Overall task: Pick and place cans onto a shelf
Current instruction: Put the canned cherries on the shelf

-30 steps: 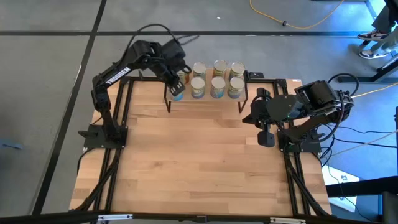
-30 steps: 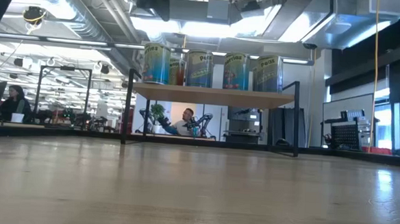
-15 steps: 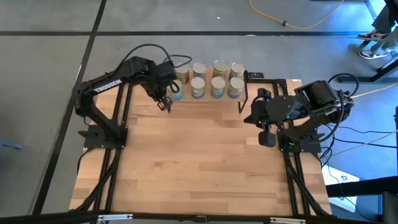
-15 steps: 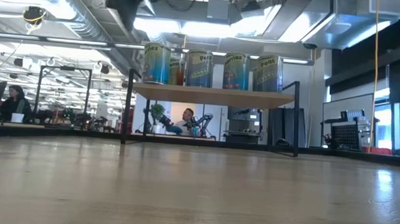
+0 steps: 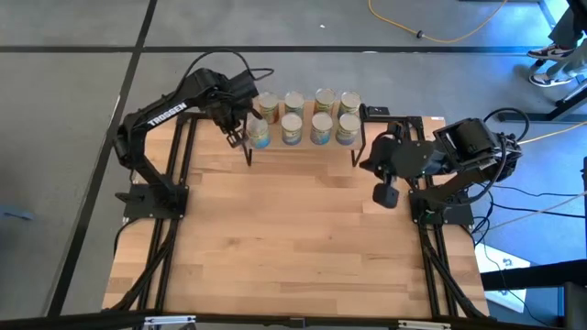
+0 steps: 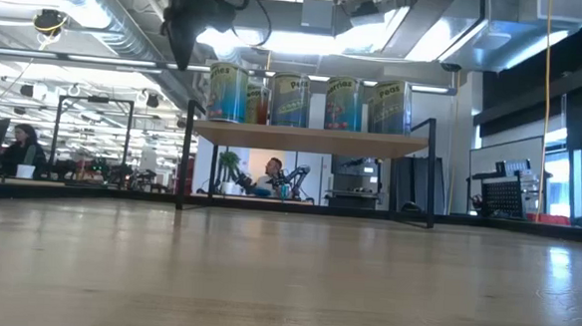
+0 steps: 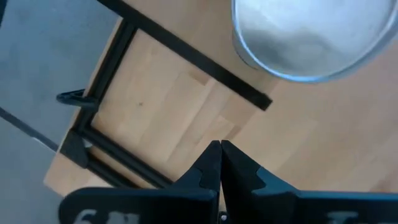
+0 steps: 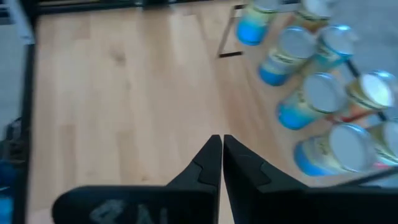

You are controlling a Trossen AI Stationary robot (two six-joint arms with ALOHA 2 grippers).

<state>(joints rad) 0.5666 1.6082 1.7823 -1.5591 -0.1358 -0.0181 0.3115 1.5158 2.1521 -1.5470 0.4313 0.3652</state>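
Observation:
Eight cans stand in two rows on the small wood shelf [image 6: 312, 137], seen from above in the high view [image 5: 304, 116] and as a row in the low view [image 6: 290, 100]. My left gripper [image 5: 236, 134] is shut and empty, off the shelf's left end, beside the front left can [image 5: 260, 134]. That can's pale top shows in the left wrist view [image 7: 311, 34], with the shut fingertips [image 7: 219, 152] clear of it. My right gripper [image 5: 383, 194] is shut and empty over the table, right of the shelf. Its wrist view [image 8: 221, 152] shows several cans [image 8: 311, 99].
The shelf stands on thin black legs [image 5: 248, 154] at the table's far edge. The wooden tabletop [image 5: 303, 238] stretches from the shelf to the near edge. Black rails [image 5: 170, 229] run along both sides. People sit in the room behind [image 6: 271, 172].
My left gripper has drawn back from the front left can, toward the table's left edge and off the shelf's end. The can stays upright on the shelf. My right gripper has shifted a little toward the shelf.

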